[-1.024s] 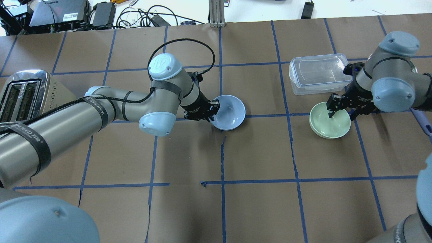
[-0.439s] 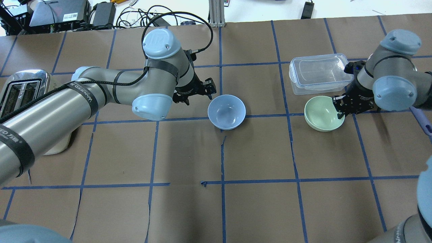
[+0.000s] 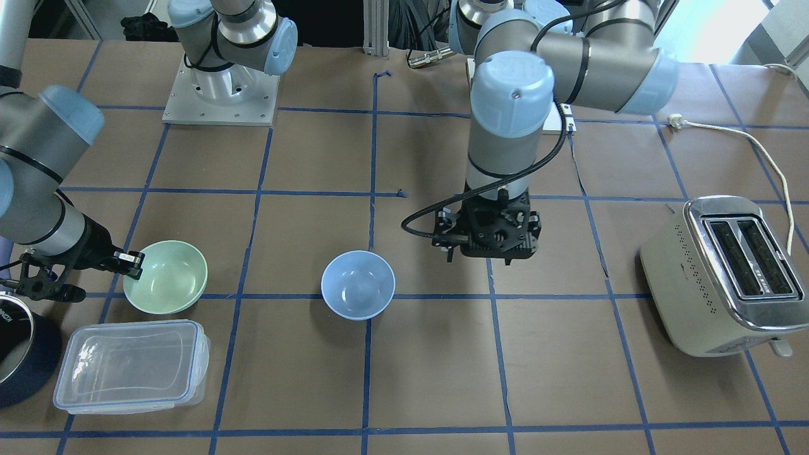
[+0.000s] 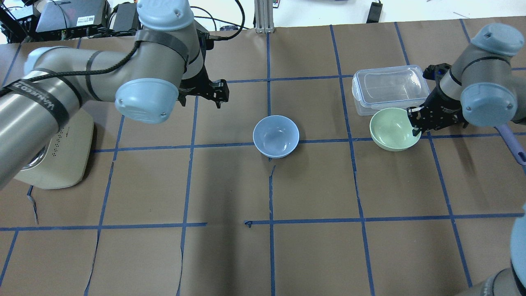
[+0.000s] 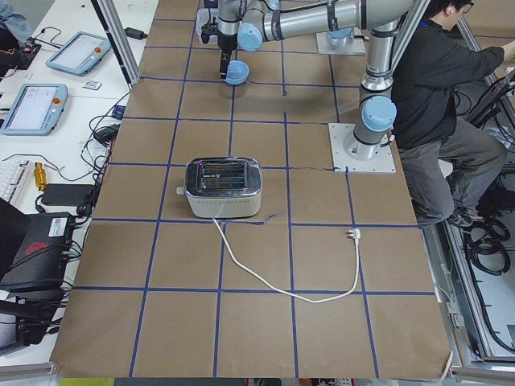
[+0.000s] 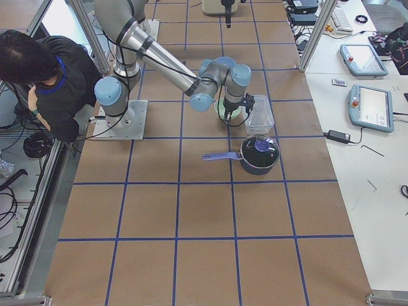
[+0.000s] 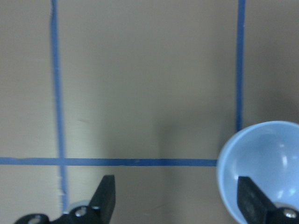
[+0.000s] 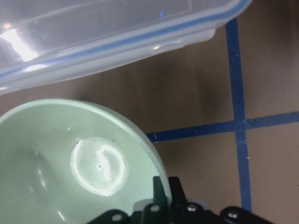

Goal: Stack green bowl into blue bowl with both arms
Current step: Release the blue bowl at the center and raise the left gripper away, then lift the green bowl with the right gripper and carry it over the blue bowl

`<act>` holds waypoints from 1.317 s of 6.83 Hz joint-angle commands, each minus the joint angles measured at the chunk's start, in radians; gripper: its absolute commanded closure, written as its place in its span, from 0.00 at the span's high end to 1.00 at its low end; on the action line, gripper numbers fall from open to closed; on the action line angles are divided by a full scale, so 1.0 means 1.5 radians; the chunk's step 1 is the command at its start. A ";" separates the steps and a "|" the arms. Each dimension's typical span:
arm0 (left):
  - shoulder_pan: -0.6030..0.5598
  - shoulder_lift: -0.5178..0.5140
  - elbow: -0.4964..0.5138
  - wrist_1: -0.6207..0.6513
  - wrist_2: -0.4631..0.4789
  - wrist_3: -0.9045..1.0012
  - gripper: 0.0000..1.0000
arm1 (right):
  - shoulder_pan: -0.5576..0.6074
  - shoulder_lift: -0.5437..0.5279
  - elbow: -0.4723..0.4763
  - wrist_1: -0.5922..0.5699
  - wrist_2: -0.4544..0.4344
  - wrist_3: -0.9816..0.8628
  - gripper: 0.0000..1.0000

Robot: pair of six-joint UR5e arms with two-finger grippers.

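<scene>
The worktop (image 4: 320, 185) is brown, marked with a grid of blue tape. The green bowl (image 4: 390, 131) is plain pale mint and the blue bowl (image 4: 275, 136) plain pale sky-blue. The left arm (image 4: 82, 92) and right arm (image 4: 458, 80) are grey with light-blue joint caps. The left tool (image 4: 221, 94) and right tool (image 4: 414, 123) are black. The container (image 4: 388, 88) is clear with a blue rim, the toaster (image 3: 695, 278) cream and chrome, the pot (image 6: 252, 164) dark blue.

The overhead camera looks forward and down on the table (image 4: 312, 185) from behind the robot's base (image 3: 220, 95); the front-facing one faces it from across, steeply down, and both share the blue bowl (image 4: 275, 135) and green bowl (image 4: 393, 128). Two distant end cameras look along the table, while each wrist camera hangs close over one bowl.
</scene>
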 commanded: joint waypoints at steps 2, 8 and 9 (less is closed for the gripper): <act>0.132 0.131 0.008 -0.147 -0.059 0.055 0.92 | 0.016 -0.030 -0.055 0.077 0.075 0.007 0.00; 0.096 0.139 0.009 -0.146 -0.081 0.032 0.92 | 0.299 0.004 -0.104 0.022 0.082 0.331 0.00; 0.096 0.139 0.008 -0.146 -0.080 0.031 0.92 | 0.328 0.018 -0.105 0.021 0.083 0.354 0.00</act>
